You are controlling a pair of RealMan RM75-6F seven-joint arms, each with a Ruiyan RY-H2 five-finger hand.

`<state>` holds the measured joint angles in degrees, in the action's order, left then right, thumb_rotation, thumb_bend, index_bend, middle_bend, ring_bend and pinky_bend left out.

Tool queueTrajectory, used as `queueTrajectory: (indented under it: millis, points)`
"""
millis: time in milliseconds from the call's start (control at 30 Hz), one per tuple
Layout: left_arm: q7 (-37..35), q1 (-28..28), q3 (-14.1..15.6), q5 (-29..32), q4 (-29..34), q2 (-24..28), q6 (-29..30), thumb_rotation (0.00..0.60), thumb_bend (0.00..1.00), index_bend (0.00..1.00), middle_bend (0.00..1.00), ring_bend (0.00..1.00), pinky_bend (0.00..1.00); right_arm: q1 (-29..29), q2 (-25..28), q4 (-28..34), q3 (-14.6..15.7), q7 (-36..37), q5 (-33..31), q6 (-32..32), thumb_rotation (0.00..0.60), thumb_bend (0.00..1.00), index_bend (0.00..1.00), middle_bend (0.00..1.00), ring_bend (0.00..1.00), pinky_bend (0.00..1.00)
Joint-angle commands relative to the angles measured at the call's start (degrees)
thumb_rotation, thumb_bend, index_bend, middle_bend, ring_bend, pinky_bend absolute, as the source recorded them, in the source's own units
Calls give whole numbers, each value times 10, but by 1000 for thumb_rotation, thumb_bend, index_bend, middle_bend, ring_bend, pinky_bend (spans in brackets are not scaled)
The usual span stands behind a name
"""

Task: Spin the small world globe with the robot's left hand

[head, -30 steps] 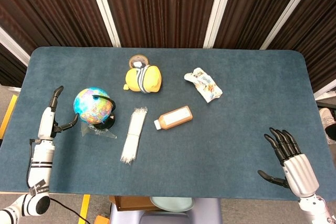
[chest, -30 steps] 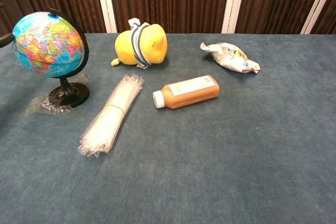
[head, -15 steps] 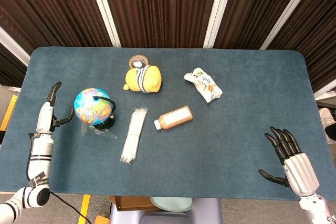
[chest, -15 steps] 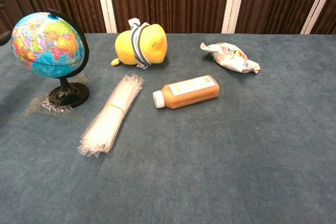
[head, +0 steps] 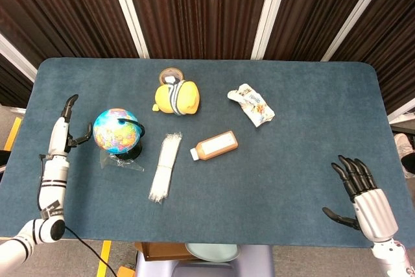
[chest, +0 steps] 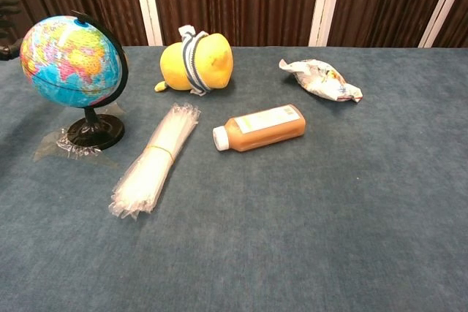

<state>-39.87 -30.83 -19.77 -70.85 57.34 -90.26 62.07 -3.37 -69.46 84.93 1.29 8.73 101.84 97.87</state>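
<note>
- 1 small world globe (head: 115,131) stands at the left of the table (head: 292,180) in the head view, upright on a black stand whose round base sits on a scrap of clear plastic wrap (chest: 64,144).
- Judging by its size, the globe is light and hollow, with a hard, smooth, fairly slick shell. It should turn freely on its tilted axis inside the black arc (chest: 117,56).
- A good place to touch is the sphere's bare left flank near its widest band, brushing sideways. Pushing on the arc or the stand would likely tip or slide it, since the base is narrow and the wrap beneath looks slippery.
- 1 left hand (head: 67,133) hangs just left of the globe, fingers apart and holding nothing. Its thumb reaches toward the sphere, but I cannot tell whether it touches.
- 1 right hand (head: 360,188) hovers at the lower right of the head view, well apart from everything, fingers spread and empty.
- Other things, 1 of each: a yellow plush toy (head: 176,96) with a striped scarf at upper centre, a roll of tape (head: 171,74) behind it, a crumpled snack packet (head: 252,105) at upper right, an orange-brown bottle (head: 214,146) with a white cap lying on its side at centre, and a bundle of clear straws (head: 164,167) just right of the globe.
</note>
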Motion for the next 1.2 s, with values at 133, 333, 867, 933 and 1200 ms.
queueTrajectory:
  millis: [133, 333, 867, 933, 1200]
  points:
    - [-21, -27, -14, 14, -63, -27, -30, 600, 358, 0, 0, 0, 0, -1, 1, -4, -4, 3, -8, -5, 600, 214, 0, 0, 0, 0]
    - [-57, -37, -51, 47, -106, -42, -33, 600, 373, 0, 0, 0, 0, -1, 3, -3, -2, 1, -8, -11, 600, 214, 0, 0, 0, 0]
    - [-41, 23, -37, 0, 25, 28, 94, 600, 411, 0, 0, 0, 0, -5, 10, 9, 9, 3, 5, -24, 600, 214, 0, 0, 0, 0]
    - [-44, 41, -25, -15, 79, 52, 109, 600, 406, 0, 0, 0, 0, -5, 11, 11, 10, 4, 7, -24, 600, 214, 0, 0, 0, 0]
    - [36, 85, 31, -77, 190, 84, 172, 600, 361, 0, 0, 0, 0, -3, 13, 19, 13, 1, 8, -25, 600, 215, 0, 0, 0, 0]
